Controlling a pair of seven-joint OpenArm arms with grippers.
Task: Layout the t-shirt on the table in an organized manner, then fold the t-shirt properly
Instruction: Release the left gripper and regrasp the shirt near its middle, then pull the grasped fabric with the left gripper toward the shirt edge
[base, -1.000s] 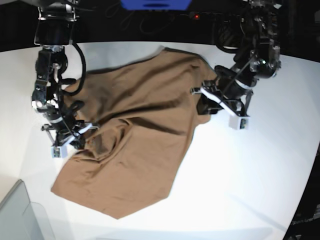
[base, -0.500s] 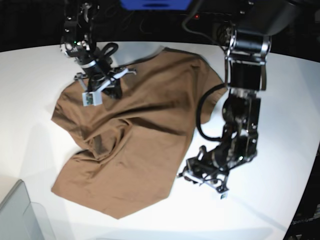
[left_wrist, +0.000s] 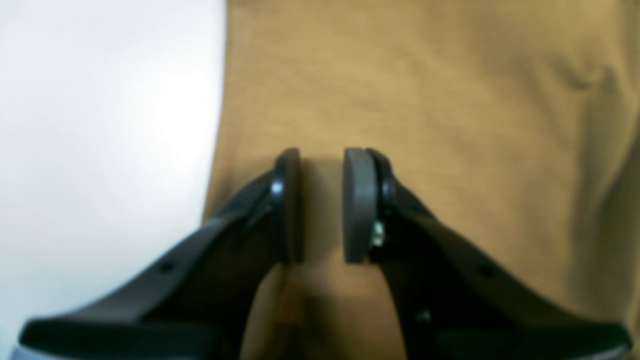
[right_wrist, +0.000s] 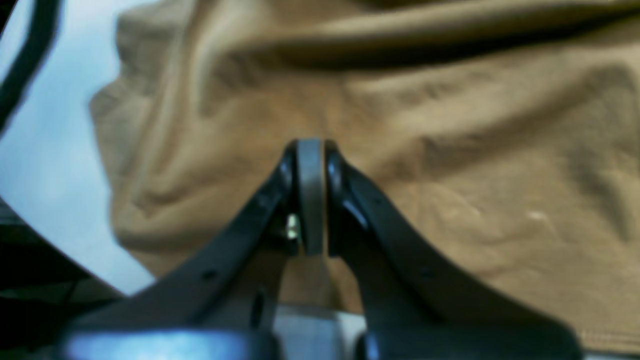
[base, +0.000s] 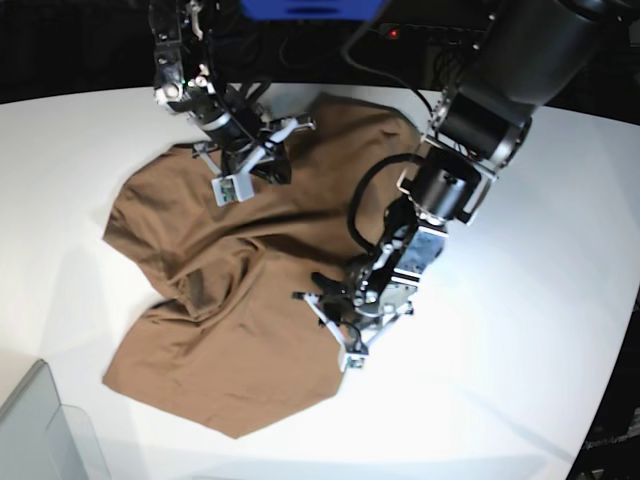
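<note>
t-shirt (base: 250, 300) lumpy, mid table (base: 520, 380) | left fingers (left_wrist: 359, 205) a bit apart, moved from 1 o'clock sleeve to 4 o'clock edge | right fingers (right_wrist: 311, 195) pressed together, empty, moved from 9 to 12 o'clock | laying out, no fold yet

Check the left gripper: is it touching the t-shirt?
Cannot tell. In the left wrist view the left gripper sits over the t-shirt, jaws slightly parted with brown cloth behind the gap, but blur hides any contact.

The t-shirt (base: 240, 290) lies spread on the table (base: 520, 330); a bin corner (base: 40, 430) sits at its near-left edge
</note>
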